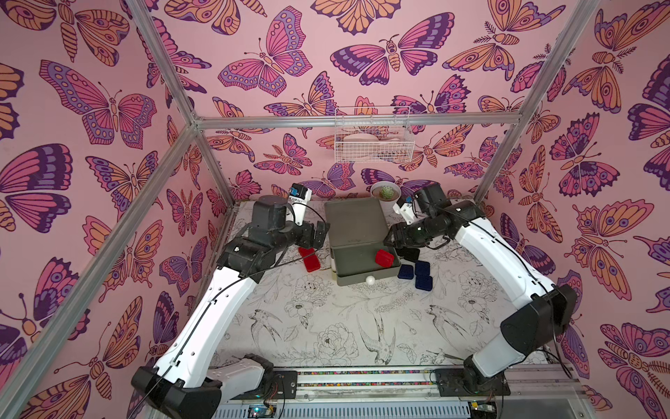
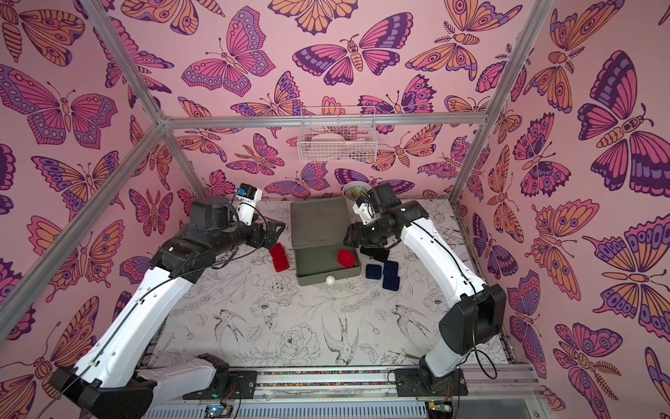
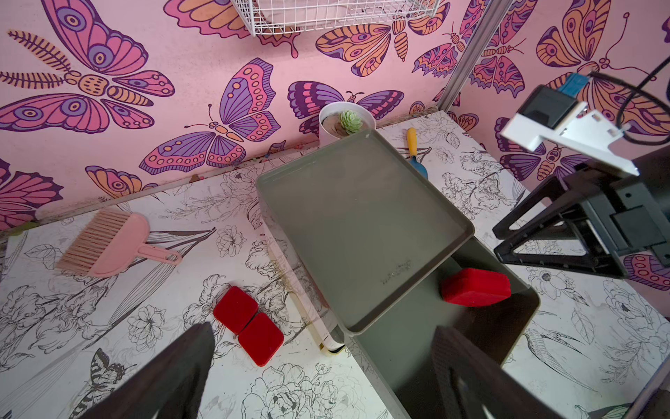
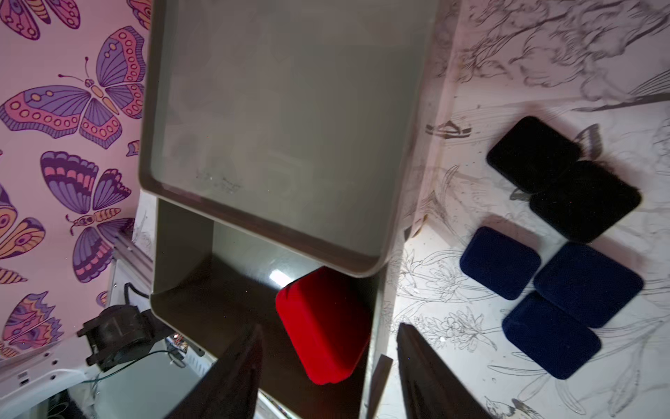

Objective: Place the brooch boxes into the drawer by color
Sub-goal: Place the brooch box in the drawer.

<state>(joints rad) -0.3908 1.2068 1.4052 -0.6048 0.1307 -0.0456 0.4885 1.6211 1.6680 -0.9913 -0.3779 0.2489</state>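
The drawer chest [image 1: 355, 221] stands mid-table with its grey-green top drawer [image 1: 362, 279] pulled out. One red brooch box [image 1: 384, 258] lies tilted inside it at the right wall. My right gripper [image 4: 330, 326] hovers open just above this box [image 4: 322, 323], with a gap on each side of it. Two red boxes [image 3: 248, 324] lie side by side on the table left of the chest. My left gripper [image 3: 322, 328] hangs wide open and empty above them. Right of the chest lie three navy boxes [image 4: 500, 261] and two black ones [image 4: 533, 152].
A white pot with a succulent [image 1: 385, 192] stands behind the chest, and a white wire basket [image 1: 373, 139] hangs on the back wall. A pink hand brush [image 3: 108, 241] lies at the back left. A blue-and-yellow toy fork [image 3: 415, 152] lies behind the chest.
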